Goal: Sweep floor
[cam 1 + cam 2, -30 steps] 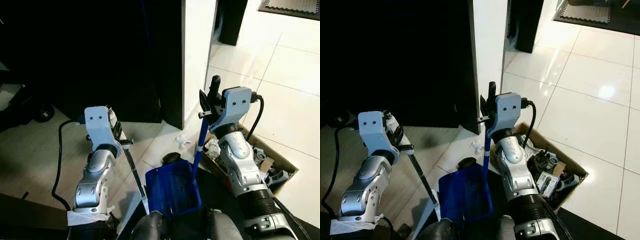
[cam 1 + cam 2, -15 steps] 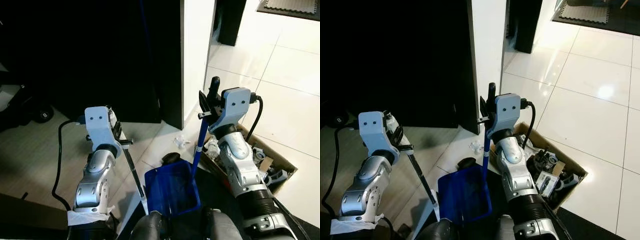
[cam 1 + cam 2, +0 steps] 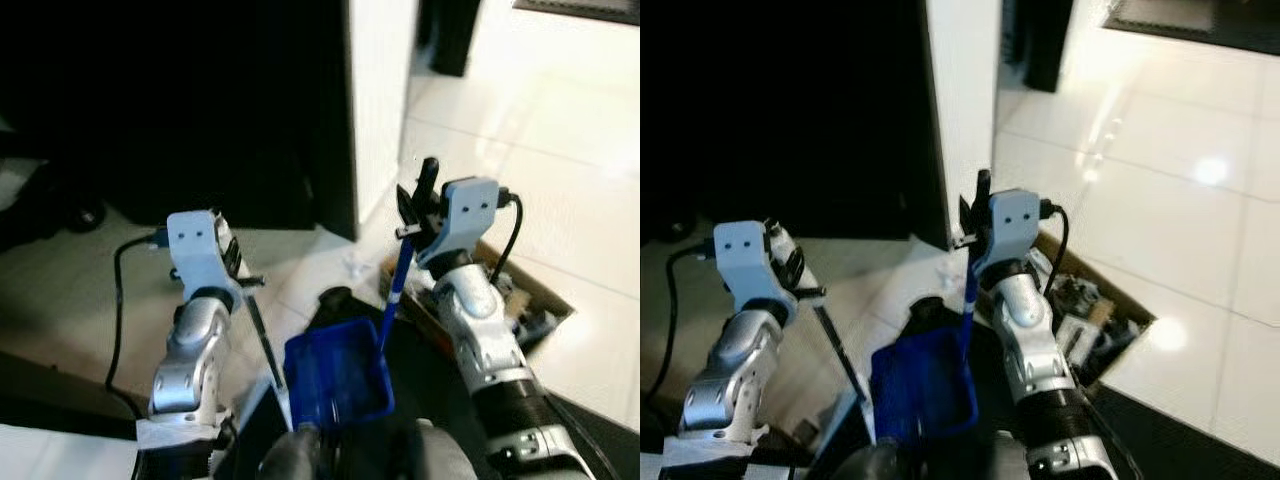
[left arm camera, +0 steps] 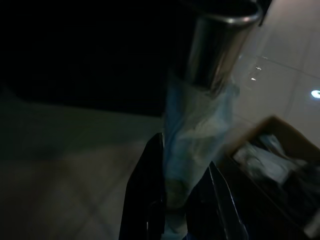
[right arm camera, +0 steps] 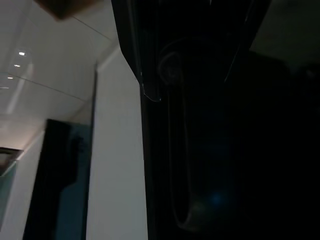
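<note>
Basically both claws grip tools: right claw (image 3: 412,205) clamped on the blue dustpan handle (image 3: 392,295), dustpan (image 3: 336,370) low on the floor by the robot's feet; left claw (image 3: 236,262) closed on the broom stick (image 3: 262,340). Risk: dustpan clips the cardboard box (image 3: 520,300) beside it, or the crumpled paper scrap (image 3: 352,264) near the wall corner gets missed.
</note>
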### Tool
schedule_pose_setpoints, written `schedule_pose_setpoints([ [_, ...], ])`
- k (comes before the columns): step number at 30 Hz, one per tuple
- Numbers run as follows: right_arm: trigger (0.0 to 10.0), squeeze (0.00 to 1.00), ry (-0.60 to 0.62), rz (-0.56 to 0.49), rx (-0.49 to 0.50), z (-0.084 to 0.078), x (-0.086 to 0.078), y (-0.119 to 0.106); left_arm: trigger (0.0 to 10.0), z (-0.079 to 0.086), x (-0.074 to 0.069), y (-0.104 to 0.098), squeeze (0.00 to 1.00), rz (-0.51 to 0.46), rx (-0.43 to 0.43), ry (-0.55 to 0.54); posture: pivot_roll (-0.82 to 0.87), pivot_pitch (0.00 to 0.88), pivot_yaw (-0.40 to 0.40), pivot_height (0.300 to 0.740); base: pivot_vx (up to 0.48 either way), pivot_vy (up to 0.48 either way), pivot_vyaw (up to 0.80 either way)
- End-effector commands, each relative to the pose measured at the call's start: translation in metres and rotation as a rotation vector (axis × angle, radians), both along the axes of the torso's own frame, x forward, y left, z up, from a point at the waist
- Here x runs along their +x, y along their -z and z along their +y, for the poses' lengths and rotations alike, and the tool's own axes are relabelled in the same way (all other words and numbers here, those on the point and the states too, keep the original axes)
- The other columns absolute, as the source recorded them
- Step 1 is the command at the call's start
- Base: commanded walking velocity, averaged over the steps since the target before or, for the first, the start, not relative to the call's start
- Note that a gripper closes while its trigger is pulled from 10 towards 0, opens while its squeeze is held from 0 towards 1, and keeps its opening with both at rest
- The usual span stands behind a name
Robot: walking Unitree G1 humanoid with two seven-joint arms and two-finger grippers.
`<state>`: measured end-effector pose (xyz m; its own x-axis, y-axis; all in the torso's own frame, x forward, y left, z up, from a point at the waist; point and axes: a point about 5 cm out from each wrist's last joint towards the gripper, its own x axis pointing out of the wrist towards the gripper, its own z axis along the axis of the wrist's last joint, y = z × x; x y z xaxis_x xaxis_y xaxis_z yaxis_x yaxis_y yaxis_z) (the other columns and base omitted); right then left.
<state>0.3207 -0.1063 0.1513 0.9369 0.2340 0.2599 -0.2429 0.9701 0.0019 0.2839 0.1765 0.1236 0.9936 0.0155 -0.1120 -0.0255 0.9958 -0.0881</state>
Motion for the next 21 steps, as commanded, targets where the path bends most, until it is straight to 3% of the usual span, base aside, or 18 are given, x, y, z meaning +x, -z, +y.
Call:
schedule_pose_setpoints([
  [1, 10.0, 0.00, -0.041, 0.021, 0.022, 0.0119, -0.0022, 0.0036, 10.0, 0.0041, -0.0018, -0.0038, 0.00, -0.030, -0.009, -0.016, 0.00, 0.091, 0.074, 0.740, -0.379, 0.000, 0.00],
  [21, 10.0, 0.00, -0.046, 0.020, 0.020, 0.0133, -0.0019, 0.0041, 10.0, 0.0053, -0.0021, -0.0020, 0.00, -0.025, -0.010, -0.020, 0.00, 0.086, 0.074, 0.740, -0.373, 0.000, 0.00],
])
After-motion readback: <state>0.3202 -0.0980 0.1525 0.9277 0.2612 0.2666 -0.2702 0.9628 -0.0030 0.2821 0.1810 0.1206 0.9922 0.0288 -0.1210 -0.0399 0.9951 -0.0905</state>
